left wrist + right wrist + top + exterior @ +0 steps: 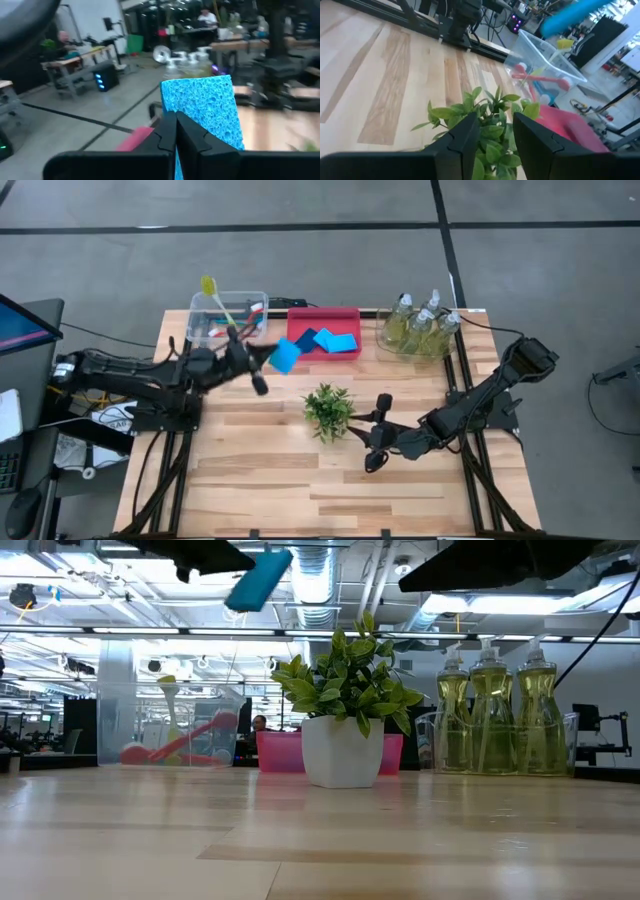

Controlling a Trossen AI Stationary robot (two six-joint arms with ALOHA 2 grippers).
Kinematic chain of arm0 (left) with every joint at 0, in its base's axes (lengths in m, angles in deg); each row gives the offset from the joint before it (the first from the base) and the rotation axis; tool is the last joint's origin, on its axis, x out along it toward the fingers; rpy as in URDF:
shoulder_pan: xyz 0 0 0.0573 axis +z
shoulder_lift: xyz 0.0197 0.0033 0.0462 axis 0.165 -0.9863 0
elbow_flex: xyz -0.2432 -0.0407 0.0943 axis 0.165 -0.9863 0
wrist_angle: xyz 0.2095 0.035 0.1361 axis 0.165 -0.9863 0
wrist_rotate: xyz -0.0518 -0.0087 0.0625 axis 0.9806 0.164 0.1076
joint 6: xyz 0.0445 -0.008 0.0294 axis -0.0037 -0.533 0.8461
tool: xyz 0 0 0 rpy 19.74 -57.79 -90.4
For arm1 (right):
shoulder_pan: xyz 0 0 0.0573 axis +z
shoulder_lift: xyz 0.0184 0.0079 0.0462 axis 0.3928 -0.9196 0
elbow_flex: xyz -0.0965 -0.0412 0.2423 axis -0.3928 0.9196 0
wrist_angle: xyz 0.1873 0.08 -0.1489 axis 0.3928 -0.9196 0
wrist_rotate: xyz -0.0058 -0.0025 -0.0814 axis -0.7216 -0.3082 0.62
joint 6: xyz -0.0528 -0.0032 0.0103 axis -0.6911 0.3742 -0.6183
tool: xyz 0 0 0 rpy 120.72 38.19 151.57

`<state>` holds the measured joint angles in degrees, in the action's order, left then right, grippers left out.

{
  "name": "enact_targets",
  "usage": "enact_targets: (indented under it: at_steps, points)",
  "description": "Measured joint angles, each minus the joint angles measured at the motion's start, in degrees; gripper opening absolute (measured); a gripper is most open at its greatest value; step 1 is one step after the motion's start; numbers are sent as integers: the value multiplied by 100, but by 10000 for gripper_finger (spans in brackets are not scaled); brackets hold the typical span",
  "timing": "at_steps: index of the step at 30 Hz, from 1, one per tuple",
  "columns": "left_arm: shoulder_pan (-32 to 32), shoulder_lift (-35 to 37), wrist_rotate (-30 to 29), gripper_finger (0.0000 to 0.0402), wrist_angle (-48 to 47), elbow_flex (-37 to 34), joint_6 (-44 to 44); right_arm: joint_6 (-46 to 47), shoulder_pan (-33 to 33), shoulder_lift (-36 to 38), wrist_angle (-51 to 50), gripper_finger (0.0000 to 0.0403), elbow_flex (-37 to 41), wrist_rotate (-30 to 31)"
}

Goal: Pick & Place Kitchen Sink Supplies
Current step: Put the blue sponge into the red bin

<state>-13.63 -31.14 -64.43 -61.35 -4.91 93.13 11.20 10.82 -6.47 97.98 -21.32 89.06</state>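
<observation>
My left gripper (268,366) is shut on a flat blue sponge (285,356), held in the air beside the near left corner of the pink bin (323,313). In the low view the sponge (260,578) hangs tilted, high above the table. More blue sponges (328,339) lie in the pink bin. Red and yellow brushes (222,312) stand in the clear bin (196,320). Four pump bottles (420,323) of yellow-green liquid stand in a clear bin at the far right. My right gripper (496,135) is open above the table, just right of the plant. My left gripper pinches the sponge's near end (186,120) between its two shut fingers (167,132). The fingers come level from the table's left. Most of the sponge sticks out beyond the fingertips. It is lifted clear of the table and the bins, and tilted.
A small leafy plant in a white pot (328,411) stands mid-table, between the two grippers and just in front of my right gripper's fingers. The three bins line the far edge. Bare wood (270,480) stretches along the near half of the table.
</observation>
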Motion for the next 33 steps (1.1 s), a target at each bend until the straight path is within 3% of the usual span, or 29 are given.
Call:
enact_targets:
  at_steps: [8, 17, 25, 33]
  points:
    - [1861, -673, 1414, 4, 1002, 0, -3, -91, -160, -2, 9, 118, 0, 0]
    - [3409, -2241, 2722, 7, 2294, 0, -961, -88, -165, -2, 2, 118, 0, -2]
    - [3741, -3414, 2772, 7, 3563, 0, -1044, -75, -165, -2, -18, 118, 0, -1]
    - [3720, -3666, 2963, 8, 3718, 0, -971, 9, -165, -2, -115, 118, 2, -2]
